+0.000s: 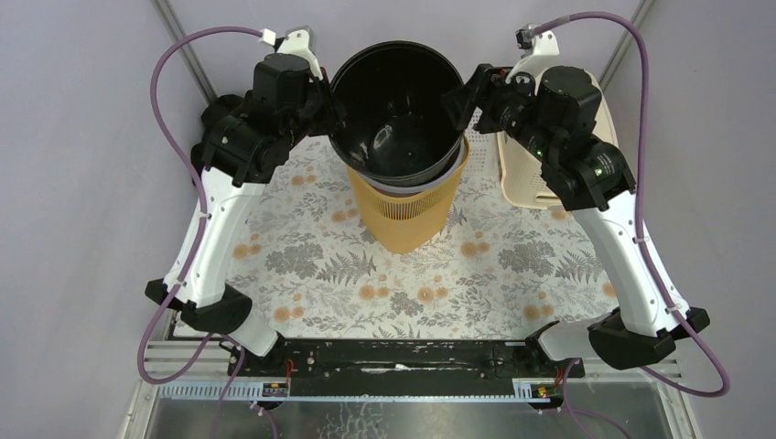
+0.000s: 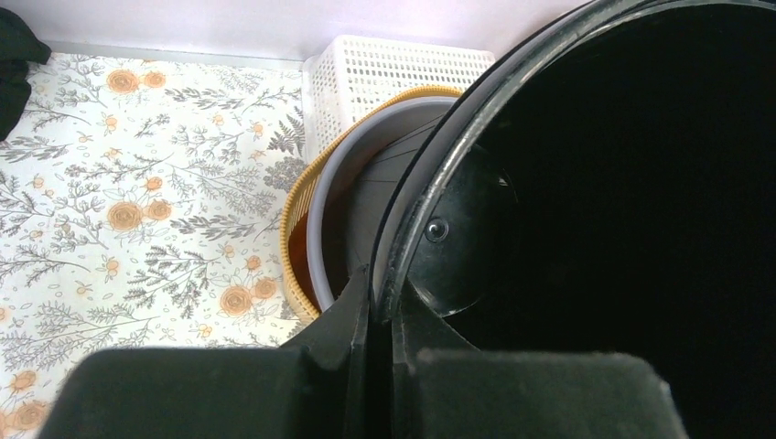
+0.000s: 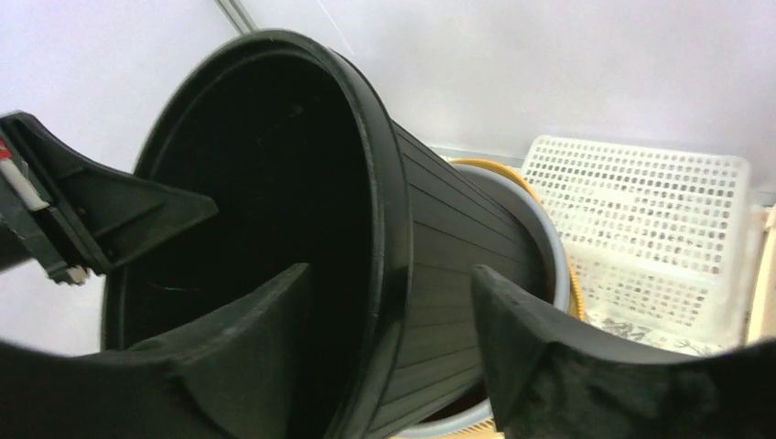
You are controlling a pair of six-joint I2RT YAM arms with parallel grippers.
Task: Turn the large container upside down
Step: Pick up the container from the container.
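Note:
The large black container (image 1: 395,108) sits mouth up, tilted, its bottom still inside a grey-rimmed liner (image 1: 430,183) nested in an orange ribbed bin (image 1: 405,215). My left gripper (image 1: 331,99) is shut on the black container's left rim; in the left wrist view its fingers (image 2: 357,315) pinch the rim (image 2: 412,229). My right gripper (image 1: 460,99) is open, its jaws straddling the right rim with one finger inside and one outside; in the right wrist view the rim (image 3: 393,229) runs between the fingers (image 3: 512,320) with gaps.
A white perforated basket (image 1: 526,169) stands at the back right beside the bins, also in the right wrist view (image 3: 650,219). The floral cloth (image 1: 412,283) covers the table. Grey walls close in at both sides.

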